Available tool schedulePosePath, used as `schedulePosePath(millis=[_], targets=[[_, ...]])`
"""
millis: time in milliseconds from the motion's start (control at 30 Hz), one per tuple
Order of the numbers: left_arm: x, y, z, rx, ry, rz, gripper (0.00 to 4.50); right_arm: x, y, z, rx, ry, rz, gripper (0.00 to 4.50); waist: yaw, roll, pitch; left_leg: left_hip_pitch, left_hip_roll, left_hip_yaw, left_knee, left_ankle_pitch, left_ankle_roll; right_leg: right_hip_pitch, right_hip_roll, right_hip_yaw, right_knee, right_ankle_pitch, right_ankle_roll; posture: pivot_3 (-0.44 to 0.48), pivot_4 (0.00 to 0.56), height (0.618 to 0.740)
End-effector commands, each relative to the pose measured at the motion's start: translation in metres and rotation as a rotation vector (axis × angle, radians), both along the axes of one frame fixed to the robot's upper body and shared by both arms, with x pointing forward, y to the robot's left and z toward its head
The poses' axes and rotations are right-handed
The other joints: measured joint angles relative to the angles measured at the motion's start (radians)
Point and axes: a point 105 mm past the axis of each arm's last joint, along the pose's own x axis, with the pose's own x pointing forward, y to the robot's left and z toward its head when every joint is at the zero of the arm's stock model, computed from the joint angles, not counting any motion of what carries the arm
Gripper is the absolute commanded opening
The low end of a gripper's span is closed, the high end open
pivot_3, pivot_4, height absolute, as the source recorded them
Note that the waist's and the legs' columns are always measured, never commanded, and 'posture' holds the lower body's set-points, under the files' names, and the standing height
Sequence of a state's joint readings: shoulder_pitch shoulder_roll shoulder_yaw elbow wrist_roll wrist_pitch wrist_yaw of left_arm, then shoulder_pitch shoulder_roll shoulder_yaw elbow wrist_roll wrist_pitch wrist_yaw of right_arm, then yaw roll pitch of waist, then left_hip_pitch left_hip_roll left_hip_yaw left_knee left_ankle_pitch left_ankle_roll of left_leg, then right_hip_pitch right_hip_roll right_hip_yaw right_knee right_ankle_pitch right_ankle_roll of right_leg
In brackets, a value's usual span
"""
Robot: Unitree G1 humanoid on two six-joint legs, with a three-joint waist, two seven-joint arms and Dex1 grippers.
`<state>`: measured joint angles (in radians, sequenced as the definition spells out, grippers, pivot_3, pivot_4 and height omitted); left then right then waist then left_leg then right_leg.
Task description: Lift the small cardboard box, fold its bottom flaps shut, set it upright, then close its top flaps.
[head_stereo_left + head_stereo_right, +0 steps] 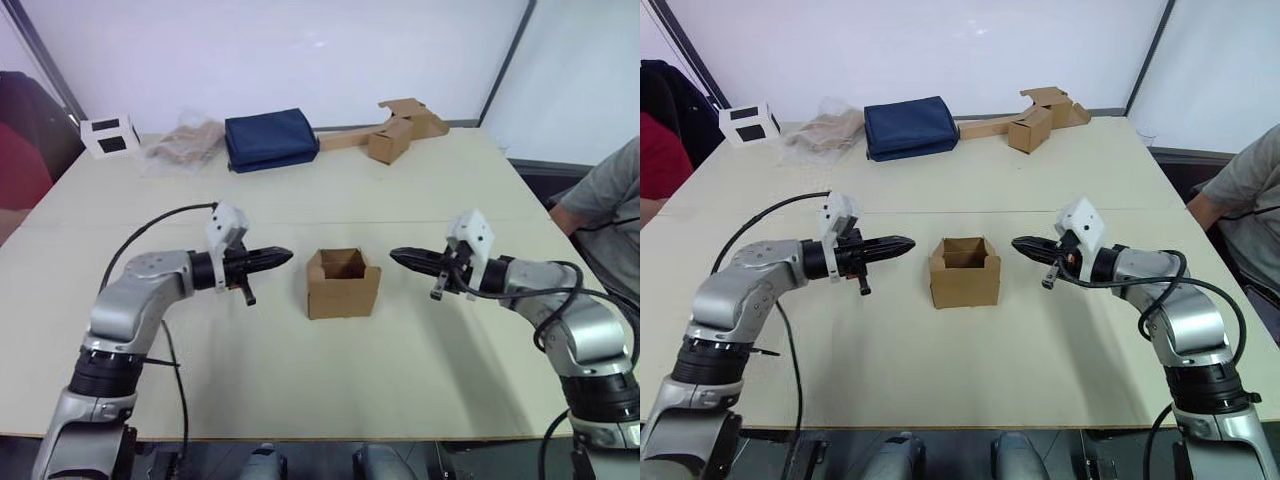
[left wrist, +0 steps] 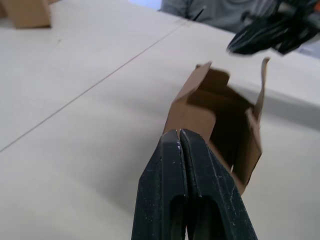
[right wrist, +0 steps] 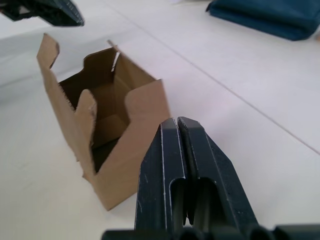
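Small cardboard box (image 1: 343, 283) sits upright mid-table (image 1: 420, 370), top flaps standing open; from the head view I see it between both arms, touched by neither. Left gripper (image 1: 283, 256) points at it from one side, right gripper (image 1: 398, 258) from the other (each near, with a gap). Left wrist view: black fingers (image 2: 172, 165) pressed together, empty, box just beyond the tips. Right wrist view: fingers (image 3: 172, 150) likewise closed on nothing, box interior visible beside them.

Silver-grey jointed metal arms with black bands, looping black cables and white wrist housings end in the tapered black two-fingered left gripper (image 1: 283, 256) and right gripper (image 1: 397, 258).
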<state>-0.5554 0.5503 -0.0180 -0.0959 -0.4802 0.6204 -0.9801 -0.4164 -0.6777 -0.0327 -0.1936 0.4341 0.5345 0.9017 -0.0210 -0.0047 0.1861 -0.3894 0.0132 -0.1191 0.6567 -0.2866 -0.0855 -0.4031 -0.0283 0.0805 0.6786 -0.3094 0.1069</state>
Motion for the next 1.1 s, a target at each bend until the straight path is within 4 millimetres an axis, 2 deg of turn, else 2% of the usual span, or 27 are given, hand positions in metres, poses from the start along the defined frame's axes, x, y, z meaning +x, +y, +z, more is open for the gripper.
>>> schedulePosePath(millis=[33, 367, 633, 833, 1100], targets=[[-0.003, -0.009, 0.007, 0.001, -0.043, -0.045, 0.03, -0.001, 0.01, 0.014, 0.0, -0.057, 0.045, 0.0, -0.001, 0.0, 0.0, 0.0, 0.0, 0.0, 0.0, 0.0, 0.0, 0.0, 0.0, 0.0, 0.0, 0.0, 0.0, 0.0, 0.15, 0.74], [0.006, -0.019, -0.016, 0.033, -0.036, -0.047, 0.03, 0.012, 0.016, 0.003, -0.046, -0.071, 0.061, 0.0, 0.0, 0.0, 0.0, 0.0, 0.0, 0.0, 0.0, 0.0, 0.0, 0.0, 0.0, 0.0, 0.0, 0.0, 0.0, 0.0, 0.15, 0.74], [0.008, -0.026, -0.023, 0.04, -0.04, -0.048, 0.03, 0.013, 0.024, 0.0, -0.037, -0.065, 0.097, 0.0, 0.0, 0.0, 0.0, 0.0, 0.0, 0.0, 0.0, 0.0, 0.0, -0.001, 0.0, 0.0, 0.0, 0.0, 0.0, 0.0, 0.15, 0.74], [0.018, -0.026, -0.031, 0.059, -0.054, -0.005, 0.03, 0.009, 0.03, -0.005, -0.033, -0.041, 0.154, 0.0, 0.0, 0.0, 0.0, 0.0, 0.0, 0.0, 0.0, 0.0, 0.0, 0.0, 0.0, 0.0, 0.0, 0.0, 0.0, 0.0, 0.15, 0.74], [0.018, -0.029, -0.033, 0.055, -0.05, -0.006, 0.03, 0.01, 0.036, -0.021, -0.094, -0.017, 0.186, 0.0, 0.0, 0.0, 0.0, 0.0, 0.0, 0.0, 0.0, 0.0, 0.0, 0.0, 0.0, 0.0, 0.0, 0.0, 0.0, 0.0, 0.15, 0.74]])
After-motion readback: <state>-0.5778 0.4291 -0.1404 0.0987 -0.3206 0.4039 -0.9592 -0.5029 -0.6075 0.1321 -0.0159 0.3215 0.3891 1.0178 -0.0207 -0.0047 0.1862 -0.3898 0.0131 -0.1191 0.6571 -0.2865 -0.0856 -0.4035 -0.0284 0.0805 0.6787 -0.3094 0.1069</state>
